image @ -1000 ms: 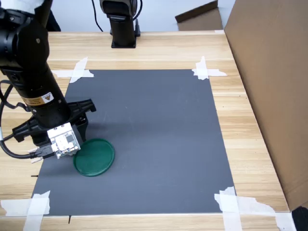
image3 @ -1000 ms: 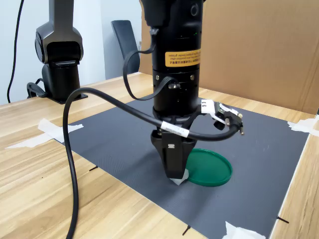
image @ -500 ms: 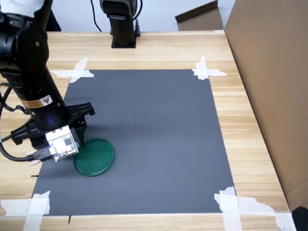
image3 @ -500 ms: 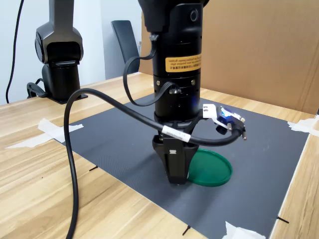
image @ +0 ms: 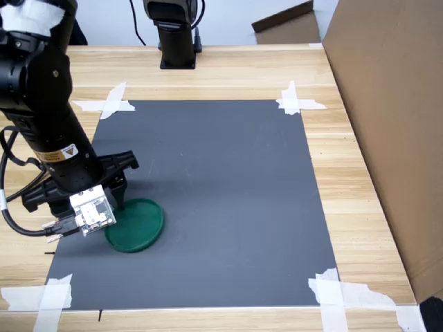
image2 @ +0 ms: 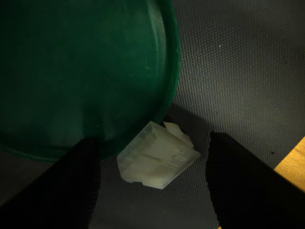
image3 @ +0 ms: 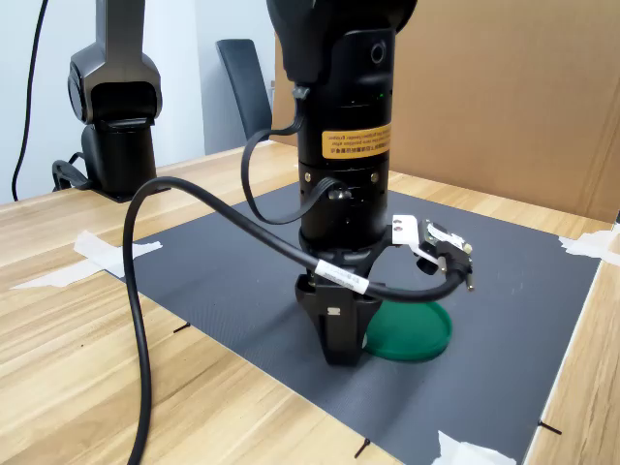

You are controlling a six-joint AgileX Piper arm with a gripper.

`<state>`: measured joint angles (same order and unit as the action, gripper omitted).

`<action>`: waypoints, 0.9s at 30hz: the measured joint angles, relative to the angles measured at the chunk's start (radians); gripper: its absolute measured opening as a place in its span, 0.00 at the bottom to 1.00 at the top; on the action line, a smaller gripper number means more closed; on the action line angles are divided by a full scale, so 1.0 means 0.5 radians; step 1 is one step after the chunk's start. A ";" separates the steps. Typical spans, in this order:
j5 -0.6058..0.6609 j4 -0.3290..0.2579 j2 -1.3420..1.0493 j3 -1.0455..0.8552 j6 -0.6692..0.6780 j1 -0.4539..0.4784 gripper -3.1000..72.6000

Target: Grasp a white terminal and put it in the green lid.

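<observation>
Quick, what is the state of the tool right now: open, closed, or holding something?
Tool: open, holding nothing; its fingers stand on either side of the white terminal without touching it, beside the green lid.

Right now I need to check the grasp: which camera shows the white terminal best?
The wrist view: the white terminal lies on the mat against the green lid, between the open end effector fingers. In both exterior views the arm hides it.
</observation>
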<state>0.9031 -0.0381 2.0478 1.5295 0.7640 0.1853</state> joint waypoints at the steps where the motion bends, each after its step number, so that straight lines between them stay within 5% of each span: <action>1: 0.002 0.000 0.002 0.000 0.000 0.000 0.76; 13: 0.024 -0.022 0.004 0.000 -0.032 0.000 0.55; 27: 0.036 -0.031 -0.067 0.002 -0.048 0.000 0.53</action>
<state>0.9211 -0.0533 2.0143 1.5305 0.7401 0.1853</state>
